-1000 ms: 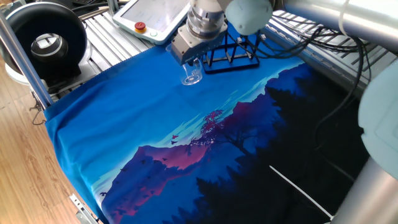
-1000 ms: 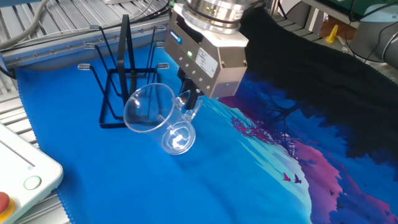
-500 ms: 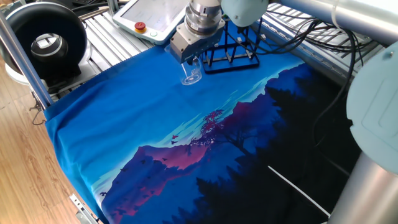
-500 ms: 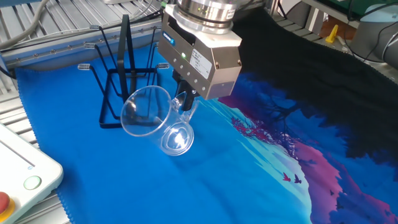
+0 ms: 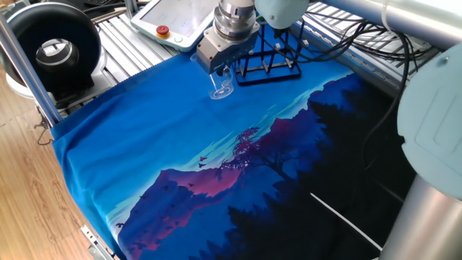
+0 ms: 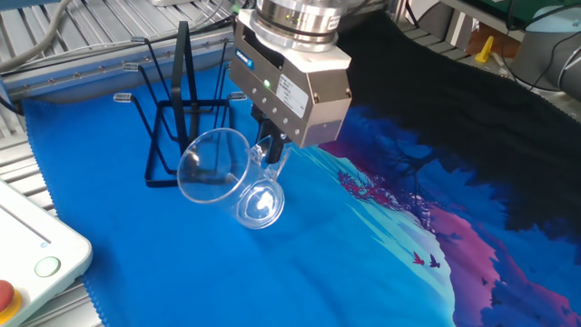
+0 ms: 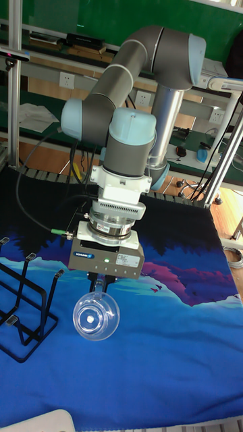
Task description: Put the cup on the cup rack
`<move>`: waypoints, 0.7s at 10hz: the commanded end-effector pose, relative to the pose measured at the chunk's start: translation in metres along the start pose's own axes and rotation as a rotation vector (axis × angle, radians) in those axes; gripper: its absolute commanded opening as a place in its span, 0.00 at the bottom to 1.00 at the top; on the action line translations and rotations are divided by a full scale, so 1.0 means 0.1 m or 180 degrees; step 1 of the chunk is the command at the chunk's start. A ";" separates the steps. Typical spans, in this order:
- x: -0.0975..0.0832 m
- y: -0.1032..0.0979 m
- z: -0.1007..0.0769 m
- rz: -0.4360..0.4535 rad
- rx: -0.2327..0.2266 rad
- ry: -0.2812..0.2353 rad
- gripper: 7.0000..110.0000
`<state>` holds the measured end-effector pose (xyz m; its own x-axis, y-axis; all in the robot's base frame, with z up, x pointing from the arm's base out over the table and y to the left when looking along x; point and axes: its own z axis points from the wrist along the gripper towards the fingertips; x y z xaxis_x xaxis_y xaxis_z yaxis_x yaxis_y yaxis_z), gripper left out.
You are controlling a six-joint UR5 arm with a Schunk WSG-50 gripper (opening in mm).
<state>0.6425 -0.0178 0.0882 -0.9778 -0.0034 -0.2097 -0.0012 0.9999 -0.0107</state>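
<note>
Above blue cloth [image 6: 136, 272], the tool [image 6: 270, 151] grips the empty, tilted cup [image 6: 222, 173] near the cup rack [image 6: 177, 118].

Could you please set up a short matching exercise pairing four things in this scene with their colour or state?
Things:
1. cup
2. cup rack
3. gripper
4. pendant button

States:
A. red
B. black wire, standing on the blue cloth
C. clear glass, tilted on its side in the air
D. closed on the cup's handle

Pairs: 1-C, 2-B, 3-D, 4-A
</note>
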 end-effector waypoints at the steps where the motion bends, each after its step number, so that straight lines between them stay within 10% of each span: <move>1: -0.11 0.02 0.03 0.0011 -0.0050 -0.0044 0.00; 7: -0.29 -0.01 0.07 -0.0077 -0.0092 -0.0084 0.00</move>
<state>0.6640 -0.0177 0.0871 -0.9735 -0.0252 -0.2275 -0.0260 0.9997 0.0002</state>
